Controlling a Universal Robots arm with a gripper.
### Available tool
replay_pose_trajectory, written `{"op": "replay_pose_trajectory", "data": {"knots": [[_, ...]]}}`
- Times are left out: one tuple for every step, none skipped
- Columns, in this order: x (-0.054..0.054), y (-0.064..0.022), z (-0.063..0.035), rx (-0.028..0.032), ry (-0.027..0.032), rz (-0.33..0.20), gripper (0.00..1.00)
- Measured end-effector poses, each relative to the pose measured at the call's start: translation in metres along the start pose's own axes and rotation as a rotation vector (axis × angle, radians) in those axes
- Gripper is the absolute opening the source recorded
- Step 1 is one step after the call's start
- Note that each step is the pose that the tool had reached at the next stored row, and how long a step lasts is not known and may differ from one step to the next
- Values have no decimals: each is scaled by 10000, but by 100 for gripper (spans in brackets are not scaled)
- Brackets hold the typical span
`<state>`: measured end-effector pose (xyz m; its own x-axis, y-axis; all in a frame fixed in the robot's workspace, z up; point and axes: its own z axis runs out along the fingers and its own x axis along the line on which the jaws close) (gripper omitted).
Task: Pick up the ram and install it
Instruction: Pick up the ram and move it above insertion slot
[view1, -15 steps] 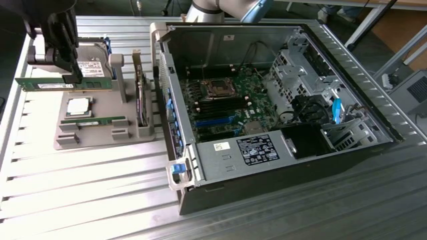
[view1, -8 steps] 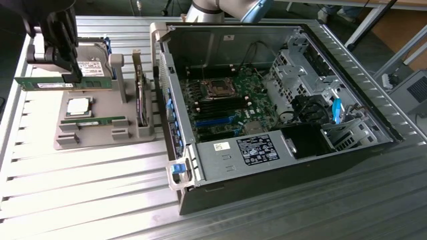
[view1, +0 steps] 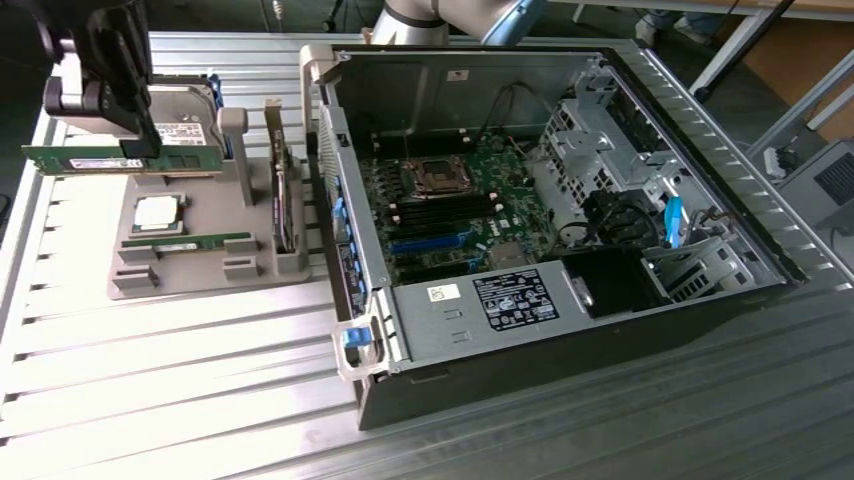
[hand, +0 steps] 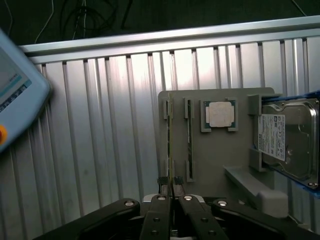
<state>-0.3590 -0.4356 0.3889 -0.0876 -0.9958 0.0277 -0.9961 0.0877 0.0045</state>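
Note:
In the exterior view my gripper (view1: 134, 150) hangs above the grey parts holder (view1: 174, 275), at that view's far left. It is shut on the ram (view1: 74, 160), a long green stick with a white label, held level and lifted clear of the holder. In the wrist view the fingertips (hand: 161, 182) pinch the ram (hand: 170, 145), seen edge-on over the holder (hand: 215, 170). A second identical stick (view1: 200, 243) still lies in its slot on the holder, and it is the thin strip (hand: 189, 140) in the wrist view.
The holder also carries a square silver processor (view1: 158, 212), a hard drive (view1: 180, 110) and an upright dark expansion card (view1: 280, 200). To the exterior view's right stands the open computer case (view1: 747, 230) with its motherboard (view1: 441, 200). A pendant (hand: 15, 100) lies on the ribbed metal table.

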Motion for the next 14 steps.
{"op": "replay_pose_trajectory", "data": {"knots": [[0, 0, -9, 0, 0, 0, 11], [1, 0, -25, -1, 0, 0, 11], [1, 0, -38, -2, 0, 0, 11], [2, 0, -59, 0, 1, 0, 11], [2, 0, -72, 0, 0, 0, 11], [2, 0, -90, 0, 0, 0, 11], [3, 0, -100, 1, -1, 0, 11], [3, 0, -109, -1, 0, 0, 11], [3, 0, -118, 0, 0, 0, 11], [4, 0, -134, 0, -1, 0, 11], [4, 0, -137, 2, -2, 0, 11], [4, 0, -138, 0, 0, 0, 11], [4, 0, -139, -1, 0, 0, 11], [3, -10, -140, -3, 2, 0, 11]]}}
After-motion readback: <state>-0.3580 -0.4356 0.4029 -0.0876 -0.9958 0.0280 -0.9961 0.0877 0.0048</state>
